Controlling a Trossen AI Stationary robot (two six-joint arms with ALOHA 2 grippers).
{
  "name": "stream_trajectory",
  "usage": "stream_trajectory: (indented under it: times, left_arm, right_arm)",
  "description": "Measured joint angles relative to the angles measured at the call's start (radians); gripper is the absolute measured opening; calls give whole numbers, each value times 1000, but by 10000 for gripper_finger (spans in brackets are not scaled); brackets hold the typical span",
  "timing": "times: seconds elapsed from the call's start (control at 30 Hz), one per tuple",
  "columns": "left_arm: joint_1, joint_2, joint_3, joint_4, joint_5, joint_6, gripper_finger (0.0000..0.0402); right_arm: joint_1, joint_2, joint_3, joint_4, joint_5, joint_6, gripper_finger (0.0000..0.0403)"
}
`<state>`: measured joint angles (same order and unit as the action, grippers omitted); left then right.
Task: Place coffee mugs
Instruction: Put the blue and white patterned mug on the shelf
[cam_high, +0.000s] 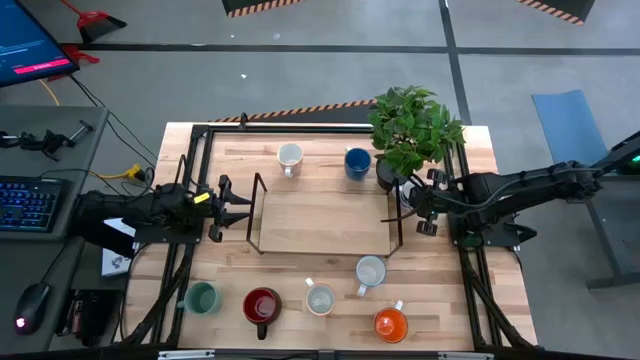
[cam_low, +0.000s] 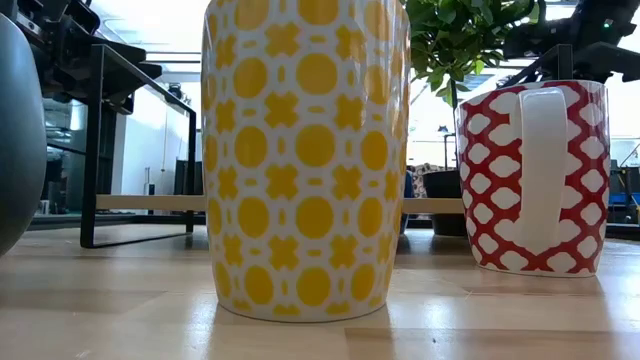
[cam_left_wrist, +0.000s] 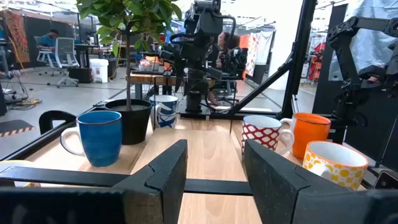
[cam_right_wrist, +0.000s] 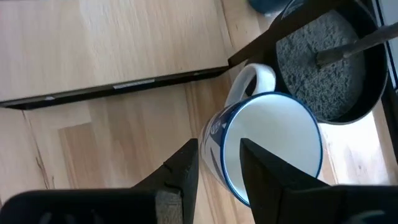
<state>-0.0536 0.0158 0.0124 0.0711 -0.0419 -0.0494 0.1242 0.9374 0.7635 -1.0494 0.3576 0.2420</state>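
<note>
A white mug with a blue rim and blue pattern (cam_right_wrist: 273, 143) stands beside the dark plant pot (cam_right_wrist: 333, 68) at the table's far right. My right gripper (cam_right_wrist: 217, 158) comes at it slanting down, open. One finger is outside the mug's wall and one inside, and white interior shows between rim and inner finger. My left gripper (cam_left_wrist: 214, 168) waits open and level at the table's left (cam_high: 232, 207). A white mug (cam_high: 290, 157) and a blue mug (cam_high: 357, 163) stand at the far side. Green (cam_high: 202, 298), red (cam_high: 262, 305), orange (cam_high: 390, 322) and two pale mugs stand along the near edge.
A black metal rack (cam_high: 325, 215) stands in the middle of the table between the two arms. The leafy plant (cam_high: 410, 125) overhangs the far right corner, close above my right gripper. Black frame bars (cam_high: 300, 127) run along the table's edges.
</note>
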Motion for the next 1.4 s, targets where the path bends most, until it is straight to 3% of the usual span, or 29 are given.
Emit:
stream_trajectory:
  times: [0.27, 0.43, 0.97, 1.4]
  left_arm:
    - [0, 0, 0, 0, 0, 0, 150]
    - [0, 0, 0, 0, 0, 0, 150]
    - [0, 0, 0, -10, 1, 0, 150]
    - [0, 0, 0, -21, 1, -1, 150]
  right_arm:
    - [0, 88, 0, -7, 11, -7, 97]
    - [0, 132, 0, -22, 80, 32, 97]
    - [0, 268, 0, -22, 69, 45, 97]
    - [0, 274, 0, -27, 88, 56, 95]
